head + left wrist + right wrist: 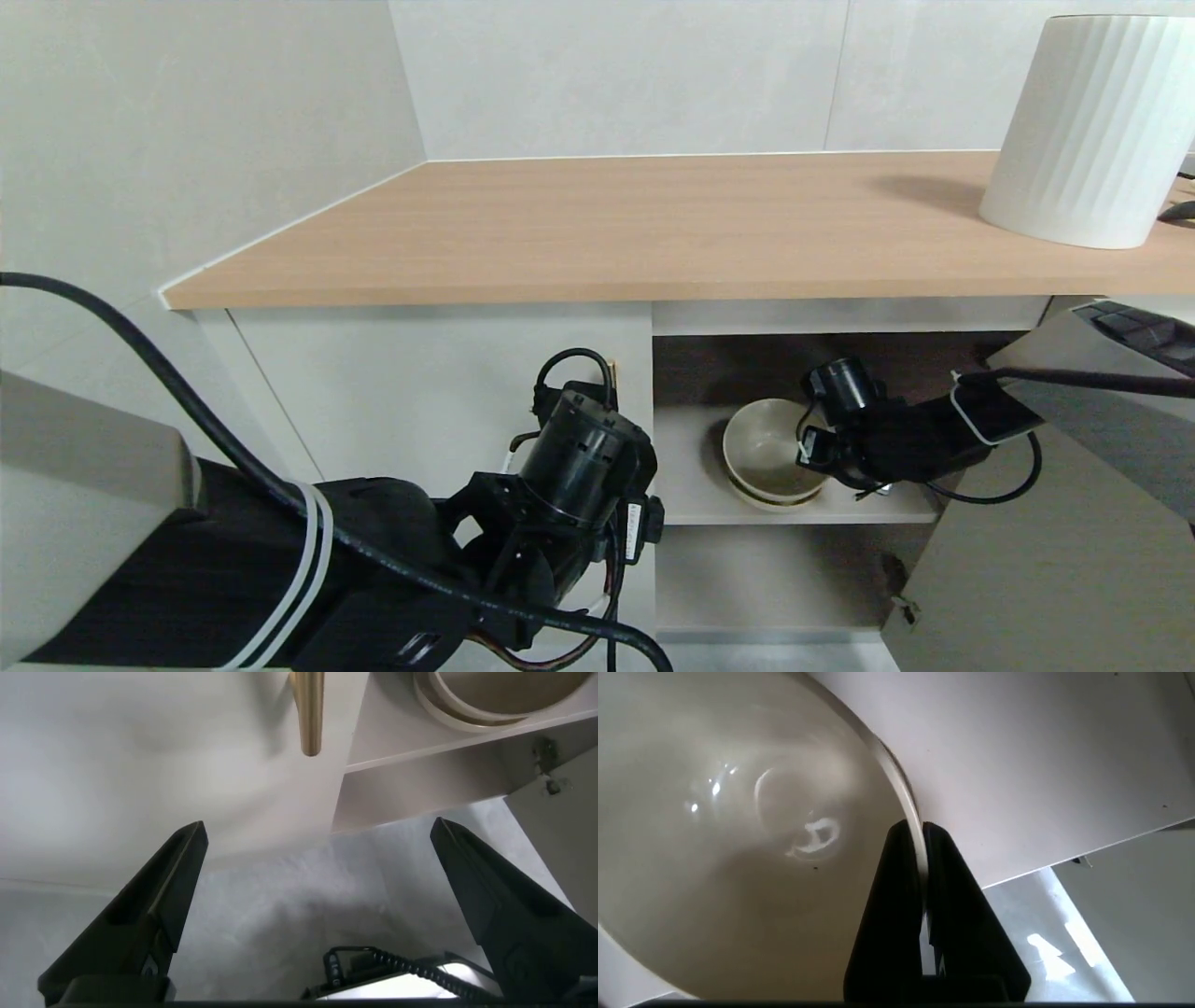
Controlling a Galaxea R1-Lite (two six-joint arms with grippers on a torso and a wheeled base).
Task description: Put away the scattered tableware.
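Bowl [761, 453] sits on the open cupboard's shelf [686, 485] in the head view, the right gripper [812, 448] at its right rim. Left wrist view: the left gripper [318, 831] hangs with fingers wide apart near the closed door's handle [306, 714]. Right wrist view: fingers pinch the rim, so withdrawing before they release could, I judge, drag the bowl off the shelf's near edge.

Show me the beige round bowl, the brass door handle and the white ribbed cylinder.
beige round bowl [761, 453], head view, its inner wall.
brass door handle [307, 737], left wrist view, its lower end.
white ribbed cylinder [1088, 121], head view, its side.
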